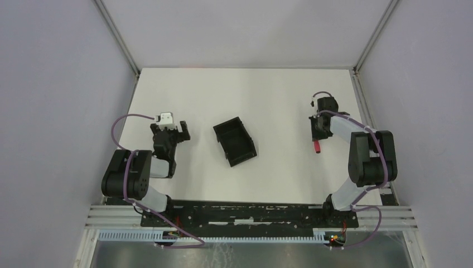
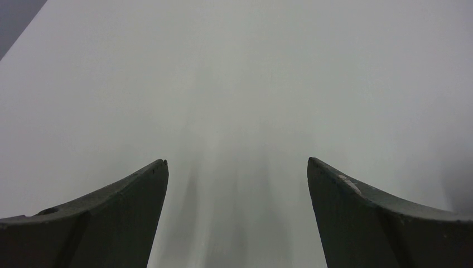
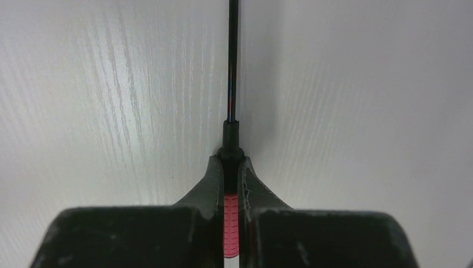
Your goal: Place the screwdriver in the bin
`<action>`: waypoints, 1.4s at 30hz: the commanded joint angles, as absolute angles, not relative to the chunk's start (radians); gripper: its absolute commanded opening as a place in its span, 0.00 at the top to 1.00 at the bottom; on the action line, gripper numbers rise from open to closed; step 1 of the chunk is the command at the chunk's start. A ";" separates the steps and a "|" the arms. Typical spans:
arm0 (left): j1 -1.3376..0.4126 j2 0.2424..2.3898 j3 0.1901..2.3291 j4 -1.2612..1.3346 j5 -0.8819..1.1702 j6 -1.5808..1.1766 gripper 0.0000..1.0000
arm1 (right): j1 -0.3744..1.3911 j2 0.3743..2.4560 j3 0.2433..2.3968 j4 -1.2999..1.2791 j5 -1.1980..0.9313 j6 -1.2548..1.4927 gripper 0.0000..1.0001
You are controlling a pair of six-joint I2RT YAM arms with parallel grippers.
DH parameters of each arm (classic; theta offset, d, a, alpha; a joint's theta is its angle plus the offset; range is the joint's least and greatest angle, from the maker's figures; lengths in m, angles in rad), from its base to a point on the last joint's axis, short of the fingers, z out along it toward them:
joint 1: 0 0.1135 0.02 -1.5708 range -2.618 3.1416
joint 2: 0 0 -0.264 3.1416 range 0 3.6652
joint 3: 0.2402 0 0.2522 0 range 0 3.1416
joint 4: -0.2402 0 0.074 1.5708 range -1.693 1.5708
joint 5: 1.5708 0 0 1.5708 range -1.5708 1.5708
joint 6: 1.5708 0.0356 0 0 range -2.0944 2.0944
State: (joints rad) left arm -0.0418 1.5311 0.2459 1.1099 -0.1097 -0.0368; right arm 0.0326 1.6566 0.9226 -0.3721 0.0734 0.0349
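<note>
On the right side of the table (image 1: pixel 268 95), the right gripper (image 3: pixel 230 162) is pinched tight on the screwdriver (image 3: pixel 232 67). Its fingers (image 3: pixel 209 184) clamp the front of the red handle, near the black collar, and the thin shaft pokes straight out ahead. From the top view the red end sticks out on the near side of the gripper (can't tell if it's off the surface yet). The bin (image 1: pixel 222 146) sits mid-table, well apart from the screwdriver and to its left, tilted at an angle, nothing visible inside. The left gripper (image 2: pixel 237 162) is spread wide with nothing between its fingers, parked left of the bin.

Step, as I read it: grasp made, lift and carry not yet done. Next move calls for a straight lift, a sweep left until the gripper is over the bin's open top, then release. The tool is thin, so it could pivot in the pinch.
</note>
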 commanded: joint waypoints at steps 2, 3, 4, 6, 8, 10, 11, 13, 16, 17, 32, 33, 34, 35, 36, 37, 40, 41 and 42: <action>-0.046 1.536 0.250 1.163 -0.111 -0.021 0.00 | 0.023 1.698 1.131 -0.618 0.085 -0.022 1.00; -0.044 1.536 0.250 1.163 -0.112 -0.021 0.00 | 0.022 1.697 1.201 -0.687 0.077 -0.030 1.00; -0.045 1.536 0.250 1.163 -0.112 -0.020 0.00 | 0.023 1.694 1.269 -0.743 0.067 -0.031 1.00; -0.045 1.536 0.250 1.163 -0.112 -0.020 0.00 | 0.022 1.694 1.381 -0.883 0.051 -0.035 1.00; -0.045 1.536 0.250 1.163 -0.112 -0.020 0.00 | 0.023 1.693 1.473 -0.984 0.058 -0.034 1.00; -0.044 1.536 0.250 1.163 -0.112 -0.020 0.00 | 0.023 1.684 1.523 -1.032 0.086 -0.024 1.00; -0.045 1.536 0.250 1.163 -0.112 -0.020 0.00 | 0.022 1.670 1.534 -1.035 0.093 -0.004 1.00; -0.044 1.536 0.250 1.163 -0.111 -0.020 0.00 | 0.024 1.641 1.529 -1.013 0.059 0.042 1.00; -0.044 1.536 0.250 1.163 -0.112 -0.020 0.00 | 0.047 1.584 1.472 -0.899 -0.084 0.144 1.00; -0.045 1.535 0.250 1.163 -0.111 -0.020 0.00 | 0.080 1.553 1.436 -0.842 -0.124 0.178 1.00; -0.045 1.536 0.250 1.163 -0.112 -0.021 0.00 | 0.726 1.626 1.354 -0.289 -0.173 0.275 1.00; -0.045 1.536 0.250 1.163 -0.112 -0.020 0.00 | 0.734 1.636 1.345 -0.272 -0.169 0.249 1.00; -0.046 1.536 0.250 1.163 -0.112 -0.021 0.00 | 0.744 1.644 1.336 -0.255 -0.161 0.220 1.00; -0.044 1.536 0.250 1.163 -0.112 -0.020 0.00 | 0.752 1.652 1.325 -0.235 -0.155 0.186 1.00; -0.045 1.535 0.250 1.163 -0.112 -0.020 0.00 | 0.760 1.666 1.315 -0.216 -0.155 0.153 1.00; -0.045 1.535 0.250 1.163 -0.112 -0.020 0.00 | 0.769 1.679 1.300 -0.193 -0.158 0.110 1.00; -0.045 1.535 0.250 1.163 -0.112 -0.020 0.00 | 0.790 1.716 1.262 -0.134 -0.138 0.033 1.00; -0.045 1.536 0.250 1.163 -0.112 -0.020 0.00 | 0.793 1.731 1.254 -0.129 -0.131 0.021 1.00; -0.045 1.536 0.250 1.163 -0.112 -0.020 0.00 | 0.795 1.741 1.248 -0.128 -0.126 0.008 1.00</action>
State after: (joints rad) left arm -0.0418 1.5311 0.2459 1.1099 -0.1097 -0.0368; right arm 0.7769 1.6997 1.2781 -0.2237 -0.1623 0.1326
